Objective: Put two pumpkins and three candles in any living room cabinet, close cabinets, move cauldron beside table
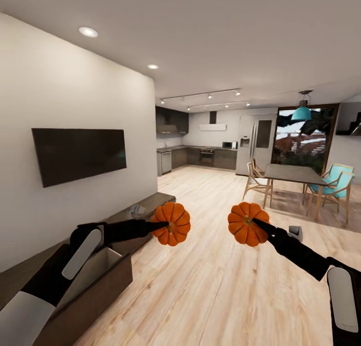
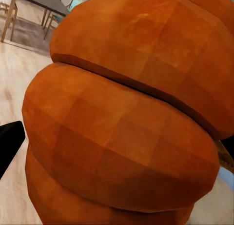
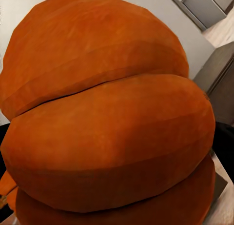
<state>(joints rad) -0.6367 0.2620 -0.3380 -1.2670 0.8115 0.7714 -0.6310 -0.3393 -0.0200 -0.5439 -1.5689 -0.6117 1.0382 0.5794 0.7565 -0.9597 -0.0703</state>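
Note:
Each of my grippers holds an orange ribbed pumpkin in the air over the wood floor. My left gripper (image 1: 164, 227) is shut on the left pumpkin (image 1: 172, 224), which looms large and close in the left wrist view (image 2: 122, 112). My right gripper (image 1: 256, 223) is shut on the right pumpkin (image 1: 247, 224), seen close up in the right wrist view (image 3: 107, 122). The long low dark-brown cabinet (image 1: 145, 206) runs along the left wall, with one drawer (image 1: 108, 266) pulled open under my left forearm, showing a pale interior. The candles and the cauldron are out of view.
A dark TV (image 1: 79, 153) hangs on the white wall above the cabinet. A dining table (image 1: 293, 175) with wooden and teal chairs stands at the right rear, and a kitchen (image 1: 200, 155) lies beyond. Bare wood floor (image 1: 210, 286) stretches ahead.

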